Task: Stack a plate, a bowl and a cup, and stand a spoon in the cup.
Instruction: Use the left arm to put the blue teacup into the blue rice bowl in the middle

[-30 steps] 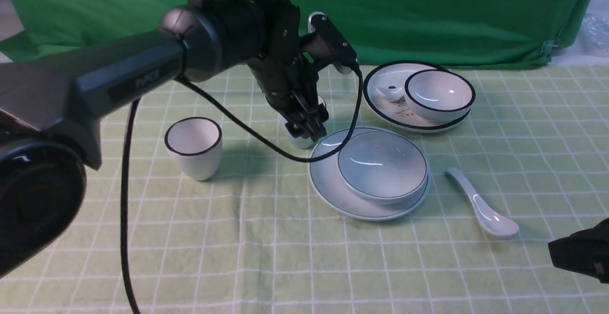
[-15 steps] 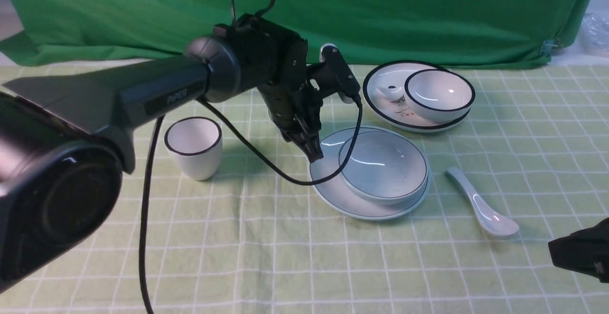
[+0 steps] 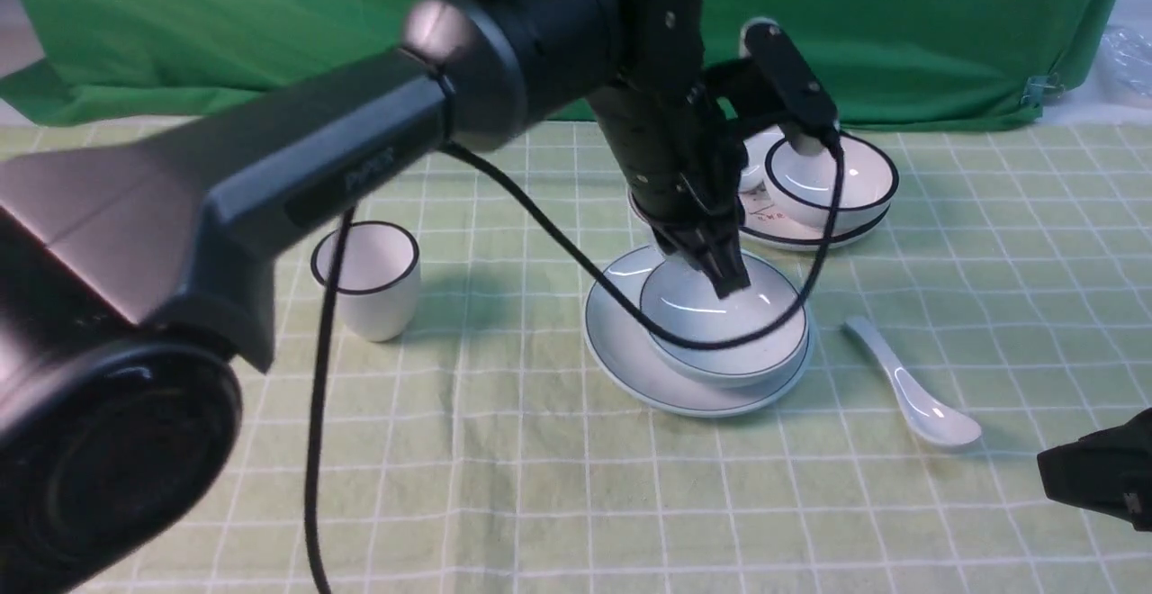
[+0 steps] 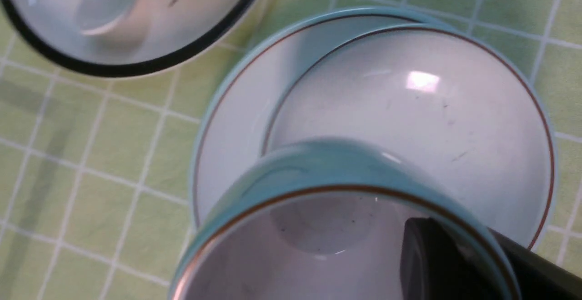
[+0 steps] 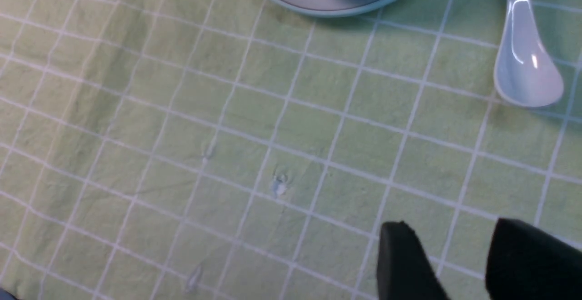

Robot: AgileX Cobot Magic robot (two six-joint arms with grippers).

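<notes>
While cup hangs in the grip, step: third item of the stack, cup going into bowl; bowl already sits in plate; spoon not started.
left end effector: pressed together on the cup wall, one finger inside the rim; tips over the bowl.
cup position: off the bench, over the bowl in the left wrist view; hidden behind the left arm in the front view; whether its base touches the bowl, cannot tell.
spoon position: flat on the cloth just right of the plate, scoop toward the robot, untouched.
right end effector: spread, empty, well above the bench at the near right, near the spoon but apart.
next move (my read): centre cup over the bowl's well, lower it upright until the base seats, then let go; inner finger should leave straight up or the cup may tip. Glaze on glaze, could slide.
distractors: white black-rimmed cup at left, black-rimmed bowl on its black-rimmed plate behind; leave alone.
change vs half a second earlier: left arm swung right and up; tips went from the plate's left rim to over the bowl.
change vs a second earlier: then the end effector was down at the cup, on the cloth left of the plate; cup gone from there.
unchanged: plate, bowl, spoon, distractors, right end effector.
</notes>
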